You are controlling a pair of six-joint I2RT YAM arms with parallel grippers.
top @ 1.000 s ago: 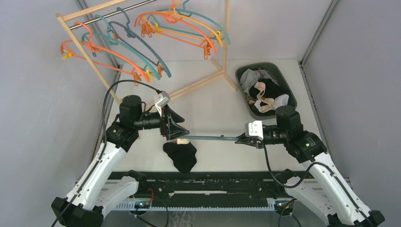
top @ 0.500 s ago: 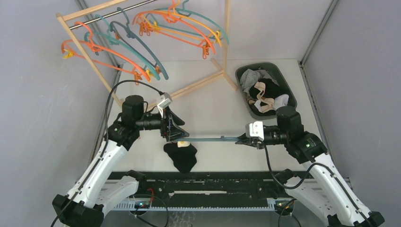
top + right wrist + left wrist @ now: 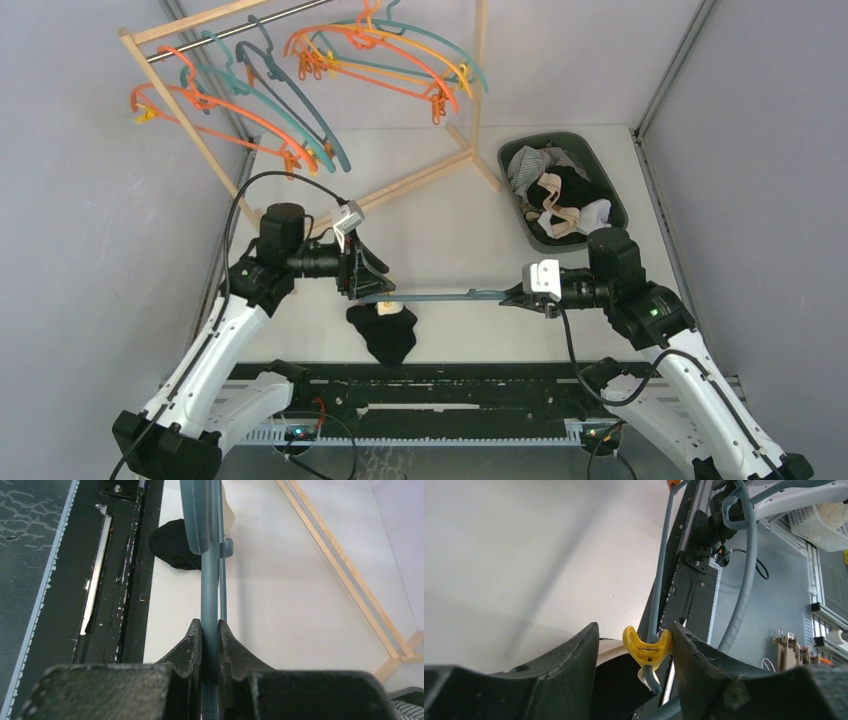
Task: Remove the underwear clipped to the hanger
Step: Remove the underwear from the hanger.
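1. Underwear, one small black cloth brief (image 3: 382, 335), hangs from the yellow plastic clip (image 3: 646, 649) at the left end of the slim teal plastic hanger (image 3: 440, 294).
2. Step in hand, I judge: working the clip. The right pincer (image 3: 210, 625) is clamped on the hanger's bar, and the left pincer (image 3: 634, 630) gapes around the clip (not yet squeezing).
3. Next: pinch the clip.
4. The brief's long axis lies crosswise to the hanger, its free end pointing away on the hanger's near side.
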